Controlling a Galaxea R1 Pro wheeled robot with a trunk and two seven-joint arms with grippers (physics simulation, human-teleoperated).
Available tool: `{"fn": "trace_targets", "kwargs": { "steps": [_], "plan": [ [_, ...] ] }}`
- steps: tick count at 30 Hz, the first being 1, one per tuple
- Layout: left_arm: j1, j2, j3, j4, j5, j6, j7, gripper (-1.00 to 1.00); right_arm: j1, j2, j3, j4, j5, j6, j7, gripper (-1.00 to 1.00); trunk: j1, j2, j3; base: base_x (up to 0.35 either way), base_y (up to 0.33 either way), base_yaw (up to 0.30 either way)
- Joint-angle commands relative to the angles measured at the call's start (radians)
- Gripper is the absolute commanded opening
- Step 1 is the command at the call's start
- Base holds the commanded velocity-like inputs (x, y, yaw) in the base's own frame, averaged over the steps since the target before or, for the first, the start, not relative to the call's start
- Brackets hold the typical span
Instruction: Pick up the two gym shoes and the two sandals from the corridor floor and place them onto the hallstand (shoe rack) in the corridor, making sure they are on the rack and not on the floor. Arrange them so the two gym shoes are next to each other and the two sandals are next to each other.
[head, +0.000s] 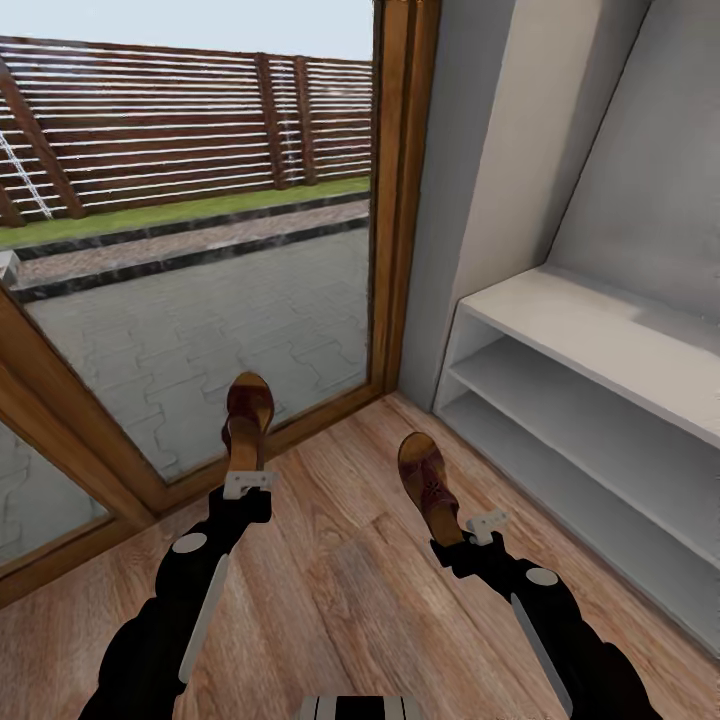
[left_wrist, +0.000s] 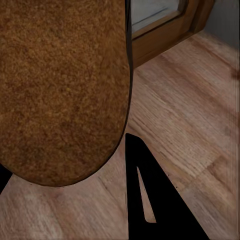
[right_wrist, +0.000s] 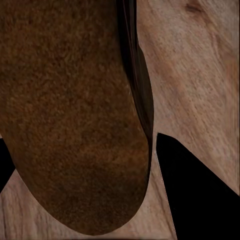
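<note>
Head view shows one sandal (head: 247, 418) held off the corridor floor (head: 340, 570) by the left gripper (head: 248, 484), its jaws closed on the heel end, and the other sandal (head: 428, 488) gripped the same way by the right gripper (head: 484, 524). The hallstand (head: 590, 330) stands just to the right, its shelves bare. Each sandal juts far beyond its jaws, so a heel-only hold could let it pivot or slip during the swing. The left sandal hangs near the glass door (head: 200, 320) and could strike it.
</note>
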Motion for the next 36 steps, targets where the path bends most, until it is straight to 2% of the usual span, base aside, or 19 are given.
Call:
{"fn": "trace_targets", "kwargs": {
  "steps": [1, 8, 25, 36],
  "plan": [
    [0.0, 0.0, 0.0, -0.002, -0.006, 0.005, 0.0, -1.0, -0.001, -0.001, 0.001, -0.001, -0.002, 0.006, 0.0, -1.0, 0.0, 0.0, 0.001, 0.0, 0.003, -0.222],
    [0.0, 0.0, -0.002, 0.0, -0.005, 0.005, 0.0, -1.0, -0.001, -0.001, 0.001, 0.0, -0.003, 0.006, 0.0, -1.0, 0.0, 0.0, 0.009, 0.007, 0.057, -0.222],
    [0.0, 0.0, -0.002, 0.0, -0.004, 0.005, 0.0, -1.0, 0.0, -0.001, 0.001, 0.002, -0.002, 0.006, 0.003, -1.0, 0.0, 0.0, 0.031, 0.013, 0.297, -0.223],
    [0.0, 0.0, -0.003, 0.0, -0.004, 0.005, 0.0, -1.0, -0.001, -0.001, 0.003, 0.0, -0.002, 0.006, 0.003, -1.0, 0.0, 0.0, 0.04, 0.172, 0.304, -0.171]
  ]
}}
